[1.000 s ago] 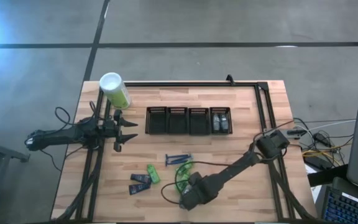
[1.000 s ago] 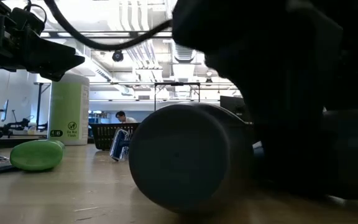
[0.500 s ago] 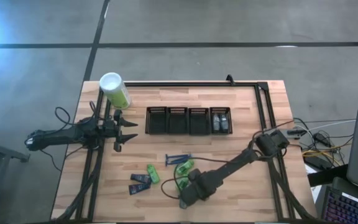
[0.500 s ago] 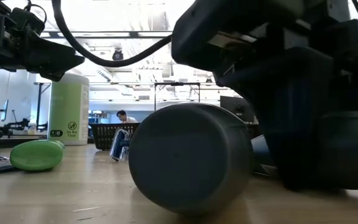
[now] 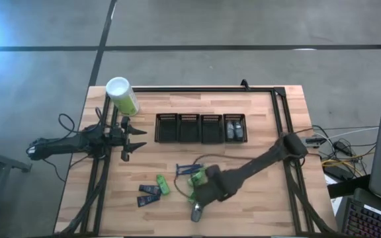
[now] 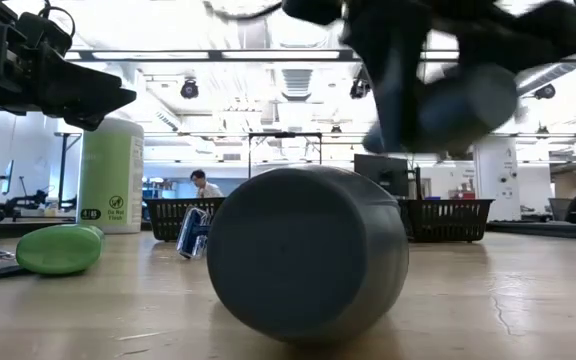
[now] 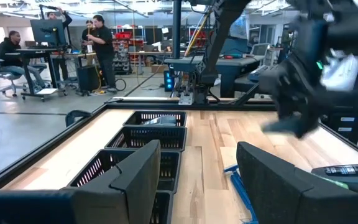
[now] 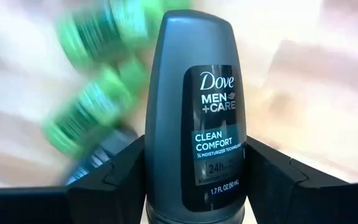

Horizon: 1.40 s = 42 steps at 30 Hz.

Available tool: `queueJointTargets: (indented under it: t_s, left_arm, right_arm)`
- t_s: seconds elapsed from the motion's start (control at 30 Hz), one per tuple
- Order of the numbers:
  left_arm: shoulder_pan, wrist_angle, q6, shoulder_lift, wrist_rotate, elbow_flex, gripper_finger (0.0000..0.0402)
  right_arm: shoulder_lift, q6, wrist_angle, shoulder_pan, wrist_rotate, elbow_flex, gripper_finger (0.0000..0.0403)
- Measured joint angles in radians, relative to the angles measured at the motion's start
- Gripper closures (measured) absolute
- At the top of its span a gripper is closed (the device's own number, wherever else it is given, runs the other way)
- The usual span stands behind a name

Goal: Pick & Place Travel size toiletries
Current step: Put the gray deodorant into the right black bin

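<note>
**Right hand grips a grey bottle above the worktop**

The right hand (image 8: 194,186) is closed on a grey oval bottle (image 8: 195,118), its two dark fingers (image 8: 114,171) pressed against the bottle's sides; the label reads "Dove Men+Care Clean Comfort". In the low view the held bottle hangs clear of the worktop (image 5: 256,211). A second grey bottle (image 6: 308,255) lies on its side on the wood close to that camera. Bright green tubes (image 5: 197,178) lie just beside the right hand, near thin blue razors (image 5: 187,168), with dark navy tubes (image 5: 149,194) to their left. Four black mesh bins (image 5: 200,128) sit in a row; the rightmost holds grey bottles. The left hand (image 5: 136,140) waits with fingers apart, holding nothing, beside the tall pale-green canister (image 5: 122,96).
</note>
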<state>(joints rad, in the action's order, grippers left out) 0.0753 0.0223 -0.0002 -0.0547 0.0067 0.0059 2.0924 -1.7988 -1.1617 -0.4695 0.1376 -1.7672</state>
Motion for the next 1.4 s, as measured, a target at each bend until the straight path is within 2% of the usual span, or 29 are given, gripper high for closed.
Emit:
queueJointTargets:
  t_s: [0.13,0.33,0.5,0.77,1.03,1.2,1.4]
  left_arm:
    - [0.000,0.000,0.000,0.000,0.000,0.000,0.0184]
    - [0.000,0.000,0.000,-0.001,-0.001,0.000,0.0183]
    - [0.000,0.000,0.000,-0.002,-0.002,0.000,0.0184]
    - [0.000,0.000,0.000,-0.002,-0.003,0.000,0.0183]
    - [0.000,0.000,0.000,-0.002,-0.003,0.000,0.0183]
    - [0.000,0.000,0.000,-0.002,-0.003,0.000,0.0184]
    - [0.000,0.000,0.000,-0.002,-0.003,0.000,0.0184]
  right_arm:
    - [-0.106,-0.057,-0.103,0.025,0.099,0.014,0.0200]
    - [-0.264,-0.041,-0.178,0.116,0.147,0.117,0.0200]
    - [-0.414,0.000,-0.164,0.229,0.153,0.276,0.0200]
    - [-0.612,0.052,-0.021,0.364,0.147,0.501,0.0199]
    - [-0.664,0.157,0.143,0.477,0.069,0.670,0.0197]
    - [-0.664,0.278,0.269,0.591,0.013,0.745,0.0197]
    - [-0.663,0.406,0.286,0.717,-0.078,0.774,0.0196]
